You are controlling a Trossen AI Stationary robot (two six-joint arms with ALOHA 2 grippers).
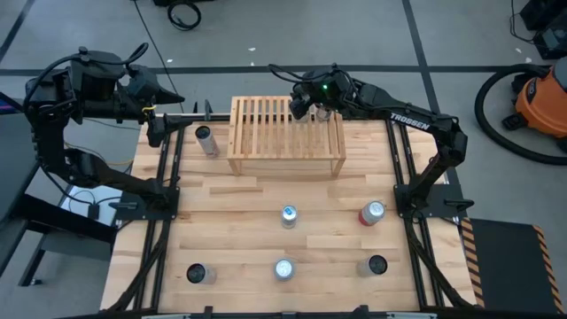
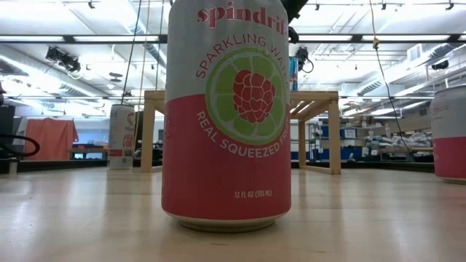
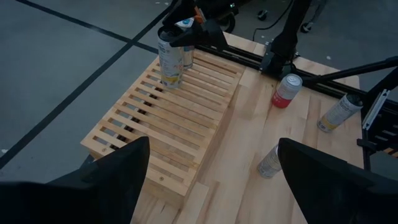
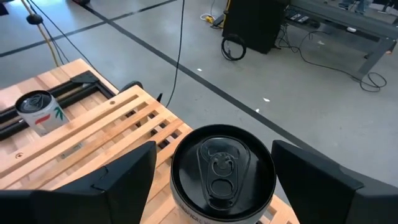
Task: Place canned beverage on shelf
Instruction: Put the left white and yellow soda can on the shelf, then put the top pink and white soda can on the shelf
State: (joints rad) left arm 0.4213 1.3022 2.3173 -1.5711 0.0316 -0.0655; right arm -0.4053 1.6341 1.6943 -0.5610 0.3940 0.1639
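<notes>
The shelf (image 1: 283, 133), a pale slatted wood rack, stands at the table's far middle. A canned beverage (image 3: 171, 62) stands upright on the slats at the shelf's far right corner, its dark top (image 4: 222, 165) facing up. My right gripper (image 4: 214, 180) reaches over that corner from the right, open, with one finger on either side of the can's upper part. My left gripper (image 3: 211, 180) hangs open and holding nothing above the table's far left corner (image 1: 164, 93), well clear of the shelf. My right gripper has its fingers on either side of the can's upper part, slanting down from the table's right. Wood shows in a gap beside one finger (image 4: 134, 171); whether the other finger (image 4: 298, 174) touches the can I cannot tell. The can rests upright on the slats (image 3: 168, 84).
One can (image 1: 206, 140) stands on the table just left of the shelf. Several more cans stand across the near half, among them a red one (image 1: 371, 213) and a silver one (image 1: 289, 215). A pink and grey can (image 2: 227, 116) fills the low view.
</notes>
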